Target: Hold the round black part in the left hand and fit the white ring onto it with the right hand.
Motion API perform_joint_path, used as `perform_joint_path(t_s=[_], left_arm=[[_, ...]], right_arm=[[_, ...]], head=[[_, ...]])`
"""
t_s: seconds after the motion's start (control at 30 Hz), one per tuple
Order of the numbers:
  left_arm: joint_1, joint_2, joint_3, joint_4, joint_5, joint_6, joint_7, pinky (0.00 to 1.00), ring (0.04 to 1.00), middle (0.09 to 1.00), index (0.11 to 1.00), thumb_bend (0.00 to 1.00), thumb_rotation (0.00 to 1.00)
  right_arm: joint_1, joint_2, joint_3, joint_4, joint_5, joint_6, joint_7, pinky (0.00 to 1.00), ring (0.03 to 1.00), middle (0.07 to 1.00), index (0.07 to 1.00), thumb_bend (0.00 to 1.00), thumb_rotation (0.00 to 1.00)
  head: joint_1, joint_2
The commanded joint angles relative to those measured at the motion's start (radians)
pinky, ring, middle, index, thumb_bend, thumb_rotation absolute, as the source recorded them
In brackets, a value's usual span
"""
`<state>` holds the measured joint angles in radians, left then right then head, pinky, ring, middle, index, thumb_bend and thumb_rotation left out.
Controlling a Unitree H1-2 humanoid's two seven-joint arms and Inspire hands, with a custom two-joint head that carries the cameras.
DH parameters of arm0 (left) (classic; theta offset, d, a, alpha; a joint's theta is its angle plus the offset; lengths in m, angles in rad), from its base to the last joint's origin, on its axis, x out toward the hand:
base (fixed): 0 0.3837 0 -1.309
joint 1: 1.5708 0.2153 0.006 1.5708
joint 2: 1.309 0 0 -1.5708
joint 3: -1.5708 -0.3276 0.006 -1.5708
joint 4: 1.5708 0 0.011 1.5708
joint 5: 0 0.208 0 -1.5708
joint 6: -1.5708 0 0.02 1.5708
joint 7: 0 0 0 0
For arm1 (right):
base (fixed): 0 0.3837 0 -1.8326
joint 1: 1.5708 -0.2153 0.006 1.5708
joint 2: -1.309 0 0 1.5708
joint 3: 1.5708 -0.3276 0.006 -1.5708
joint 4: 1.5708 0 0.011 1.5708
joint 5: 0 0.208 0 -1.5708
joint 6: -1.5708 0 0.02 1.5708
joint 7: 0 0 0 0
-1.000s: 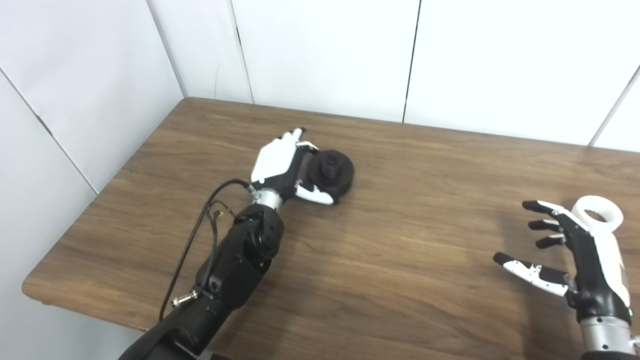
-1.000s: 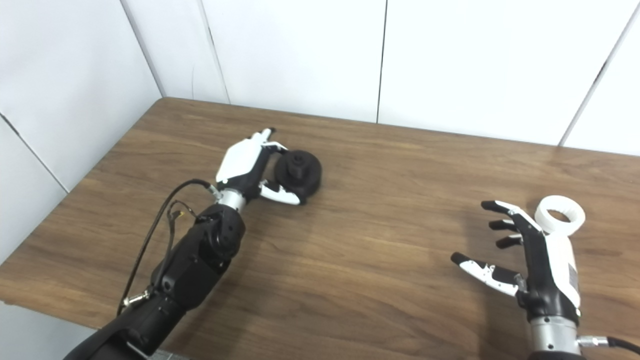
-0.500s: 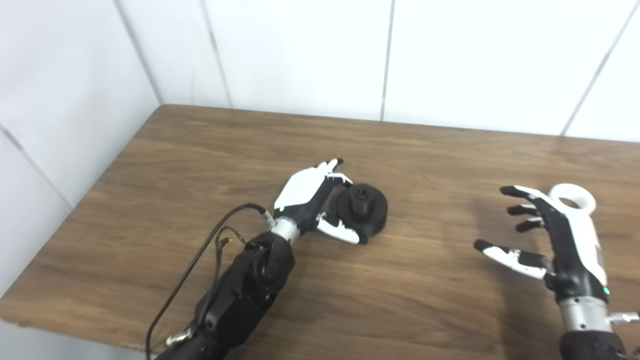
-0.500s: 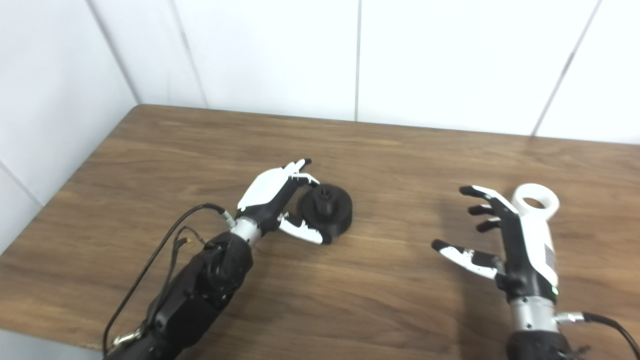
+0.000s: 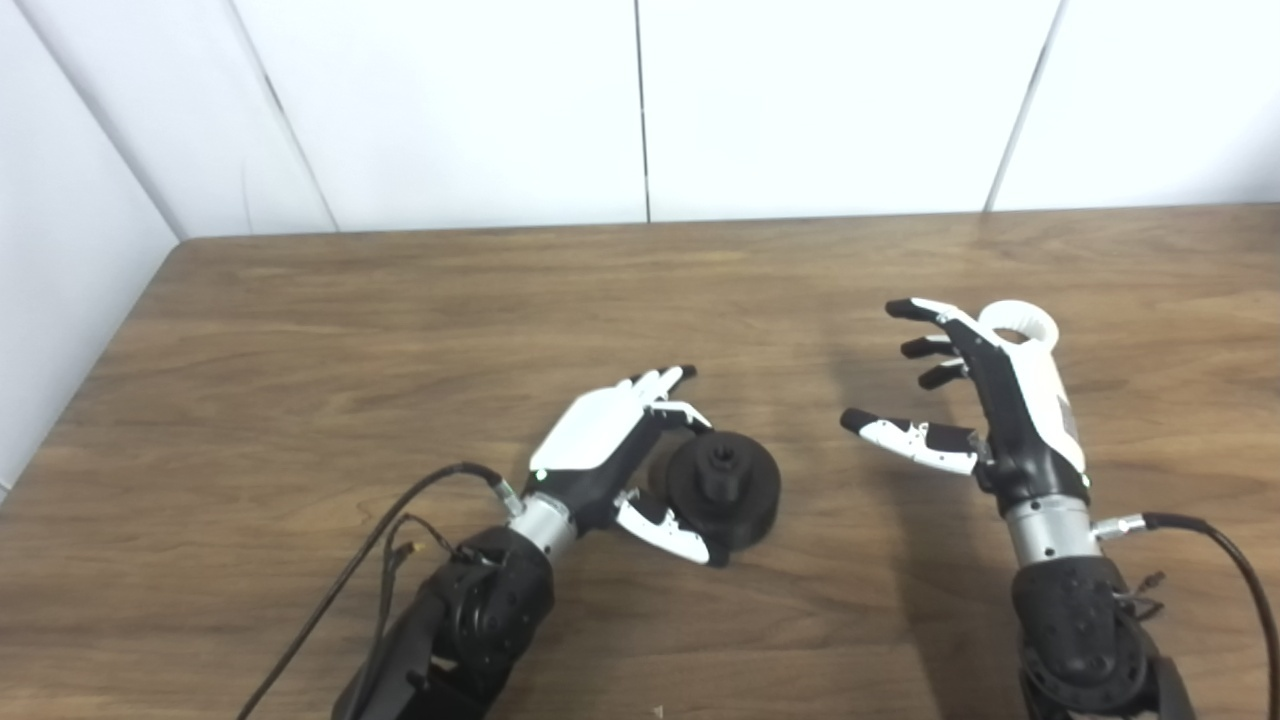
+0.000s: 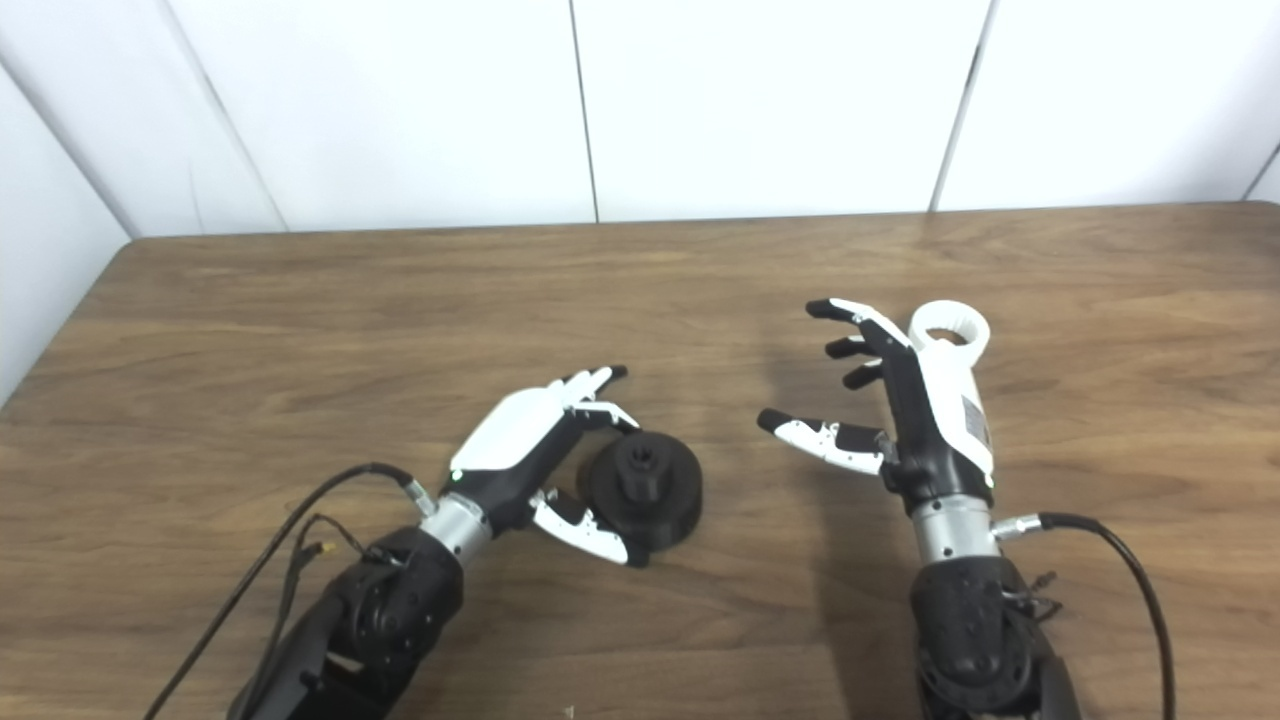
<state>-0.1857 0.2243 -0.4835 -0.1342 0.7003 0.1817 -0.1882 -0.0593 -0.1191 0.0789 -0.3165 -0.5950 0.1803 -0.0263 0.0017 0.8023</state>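
The round black part (image 5: 723,487) lies flat on the wooden table (image 5: 400,320), a short hub standing up at its centre. My left hand (image 5: 610,455) is right beside it on its left: the thumb reaches under its near edge and the fingers curve past its far edge, holding it between them. The white ring (image 5: 1020,323) lies on the table at the right. My right hand (image 5: 985,400) is raised, open with fingers spread, just in front and to the left of the ring and partly covering it. It holds nothing.
White wall panels (image 5: 640,100) stand behind the table and along its left side. A black cable (image 5: 370,560) trails from my left forearm over the table, and another cable (image 5: 1215,545) runs from my right wrist.
The camera has swung right and down, so the whole scene shifted. My left hand has moved the black part towards the ring. My right hand stays open near the ring.
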Motion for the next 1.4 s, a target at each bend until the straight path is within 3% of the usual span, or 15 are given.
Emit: perform_joint_path(t_s=[0.0, 0.07, 0.1, 0.2, 0.4, 0.73, 0.9, 1.13, 1.3, 1.37], left_arm=[[-0.009, 0.001, 0.0, -0.022, 0.02, -0.015, -0.006, 1.0, 1.0, 1.0, 0.584, 1.0, 0.33], [-0.004, 0.006, 0.007, -0.027, 0.02, -0.019, -0.009, 1.0, 1.0, 1.0, 0.586, 1.0, 0.33], [-0.002, 0.013, 0.014, -0.034, 0.018, -0.017, -0.015, 1.0, 1.0, 1.0, 0.585, 1.0, 0.33], [0.005, 0.039, 0.04, -0.044, -0.001, -0.034, -0.021, 1.0, 1.0, 1.0, 0.583, 1.0, 0.31], [0.003, 0.078, 0.082, -0.016, -0.049, -0.1, -0.026, 1.0, 1.0, 1.0, 0.593, 0.99, 0.3], [0.0, 0.084, 0.1, -0.007, -0.064, -0.128, -0.037, 1.0, 1.0, 1.0, 0.595, 0.98, 0.29], [0.001, 0.081, 0.108, -0.012, -0.061, -0.119, -0.052, 1.0, 1.0, 1.0, 0.596, 0.98, 0.29], [0.002, 0.082, 0.116, -0.01, -0.056, -0.127, -0.053, 1.0, 1.0, 1.0, 0.598, 0.98, 0.29], [0.004, 0.078, 0.117, -0.008, -0.059, -0.13, -0.052, 1.0, 1.0, 1.0, 0.595, 0.98, 0.28], [0.005, 0.075, 0.117, -0.016, -0.058, -0.119, -0.06, 1.0, 1.0, 1.0, 0.596, 0.98, 0.28]], right_arm=[[-0.029, 0.005, 0.0, -0.048, -0.007, -0.013, -0.01, 0.56, 0.694, 0.812, 0.765, 0.7, 0.21], [-0.029, 0.008, 0.007, -0.043, -0.014, -0.026, -0.02, 0.55, 0.69, 0.806, 0.759, 0.7, 0.19], [-0.029, 0.012, 0.014, -0.038, -0.02, -0.034, -0.026, 0.55, 0.688, 0.805, 0.757, 0.69, 0.18], [-0.028, 0.034, 0.038, -0.028, -0.044, -0.034, -0.041, 0.56, 0.688, 0.809, 0.756, 0.69, 0.17], [-0.025, 0.07, 0.062, -0.012, -0.074, -0.018, -0.056, 0.62, 0.716, 0.817, 0.769, 0.69, 0.19], [-0.041, 0.065, 0.05, -0.004, -0.097, -0.018, -0.082, 0.63, 0.733, 0.814, 0.769, 0.69, 0.2], [-0.078, 0.025, 0.029, -0.003, -0.18, 0.002, -0.094, 0.64, 0.777, 0.842, 0.76, 0.7, 0.24], [-0.18, -0.073, 0.015, 0.005, -0.389, 0.146, 0.005, 0.77, 0.947, 0.975, 0.814, 0.75, 0.38], [-0.257, -0.141, 0.003, 0.051, -0.428, 0.21, 0.089, 0.91, 0.987, 1.0, 0.856, 0.85, 0.45], [-0.289, -0.172, -0.006, 0.089, -0.42, 0.21, 0.096, 0.91, 0.982, 1.0, 0.854, 0.86, 0.46]], head=[[-0.027, 0.001], [-0.113, -0.005], [-0.188, -0.014], [-0.288, -0.03], [-0.377, -0.054], [-0.377, -0.056], [-0.378, -0.059], [-0.379, -0.063], [-0.374, -0.06], [-0.372, -0.061]])
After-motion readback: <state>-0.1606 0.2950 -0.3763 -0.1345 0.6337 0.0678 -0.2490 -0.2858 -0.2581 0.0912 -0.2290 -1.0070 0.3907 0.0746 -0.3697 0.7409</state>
